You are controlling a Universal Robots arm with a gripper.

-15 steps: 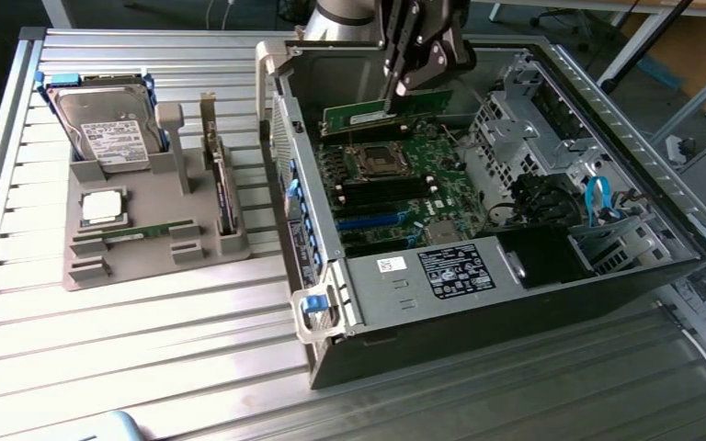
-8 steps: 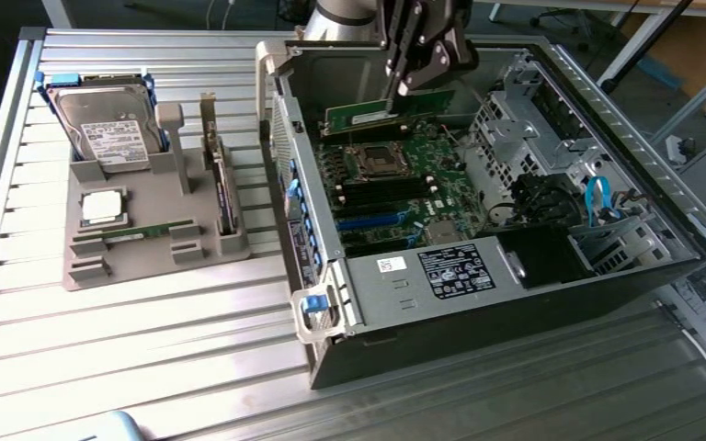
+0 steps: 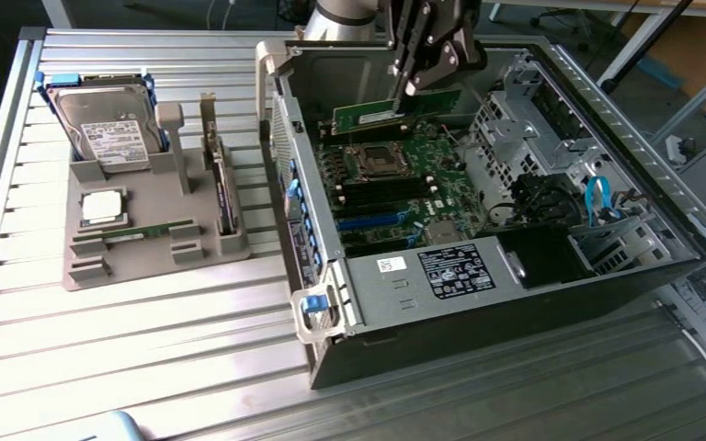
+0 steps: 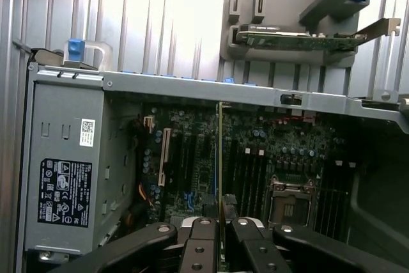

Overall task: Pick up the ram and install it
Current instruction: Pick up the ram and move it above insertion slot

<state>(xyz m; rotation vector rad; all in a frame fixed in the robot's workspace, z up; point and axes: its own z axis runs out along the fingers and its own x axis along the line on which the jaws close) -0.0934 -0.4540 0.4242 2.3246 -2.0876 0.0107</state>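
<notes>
Starting at the exterior view's left, on the ribbed tabletop (image 3: 144, 358): a grey holder (image 3: 144, 268) with a hard drive (image 3: 108, 129) standing at its eleven o'clock, a square silver chip (image 3: 102, 207) near the holder's left edge and a spare green stick (image 3: 144, 230) standing on its long edge at that chip's four o'clock. Across to the open computer case (image 3: 371, 294), and here's the action: the gripper (image 3: 411, 92) hangs at the case's twelve o'clock, fingers clamped on the upper edge of the ram (image 3: 390, 116), which is off the holder and in the air, long edge down, at twelve o'clock of the processor socket (image 3: 371, 158). From the wrist view the ram (image 4: 220, 158) runs edge-on as a thin line out from between the fingers (image 4: 199, 241). So the pick-up looks done and this is the line-up part of the install; the stick isn't seated in anything. By my read, seating calls for its lower edge square over one of the long black slots (image 3: 384, 190) at the socket's six o'clock, then a straight, even push.
</notes>
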